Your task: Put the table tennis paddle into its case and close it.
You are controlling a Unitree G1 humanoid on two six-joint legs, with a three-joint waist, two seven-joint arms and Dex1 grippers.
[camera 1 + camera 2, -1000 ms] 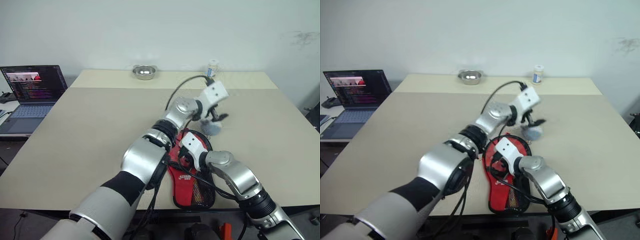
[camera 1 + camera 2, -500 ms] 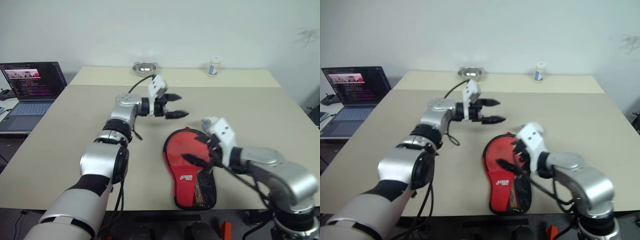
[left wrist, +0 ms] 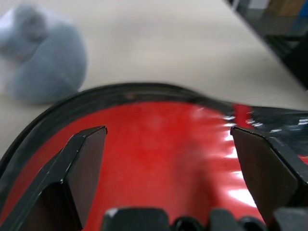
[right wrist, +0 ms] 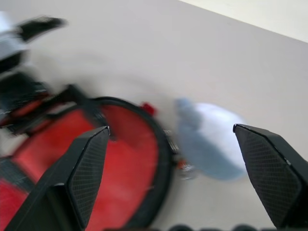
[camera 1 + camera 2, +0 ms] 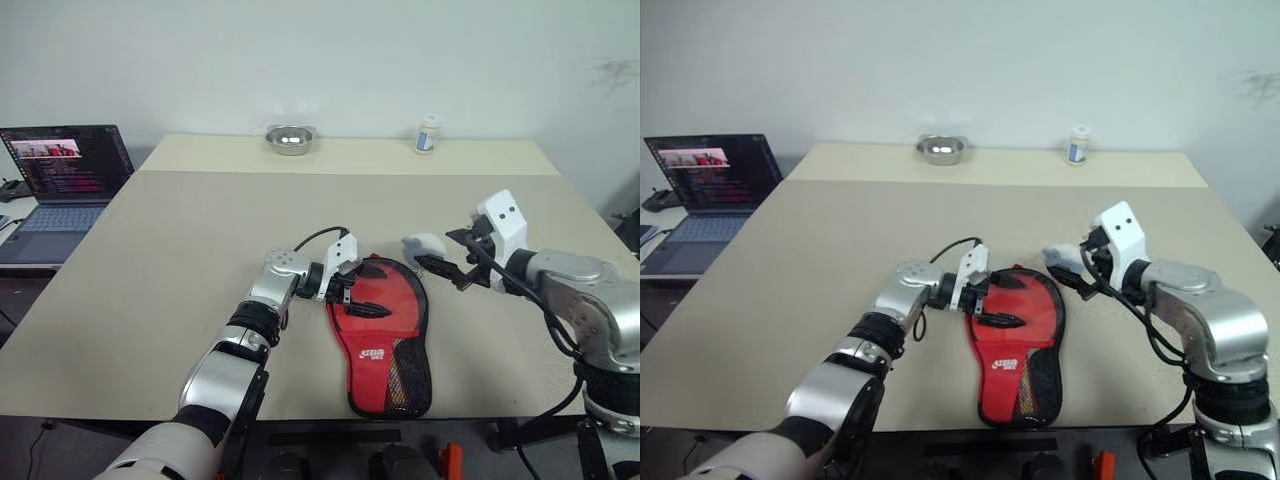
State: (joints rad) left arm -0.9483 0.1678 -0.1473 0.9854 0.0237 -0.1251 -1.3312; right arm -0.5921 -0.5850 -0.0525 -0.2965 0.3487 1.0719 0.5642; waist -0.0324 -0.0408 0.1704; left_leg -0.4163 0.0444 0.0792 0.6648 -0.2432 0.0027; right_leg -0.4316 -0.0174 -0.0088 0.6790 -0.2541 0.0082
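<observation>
A big tan table [image 5: 180,250] holds everything. The red case [image 5: 385,335] lies flat near the front edge, with its round end just under the open left gripper [image 5: 357,295] and its mesh end toward the front of the table. A small pale grey lump [image 5: 422,246] sits on the table beside the round end of the case, just in front of the open right gripper [image 5: 450,262]. Far past both grippers, at the back edge, stand a metal bowl [image 5: 290,140] and a little white bottle [image 5: 428,133], well apart.
</observation>
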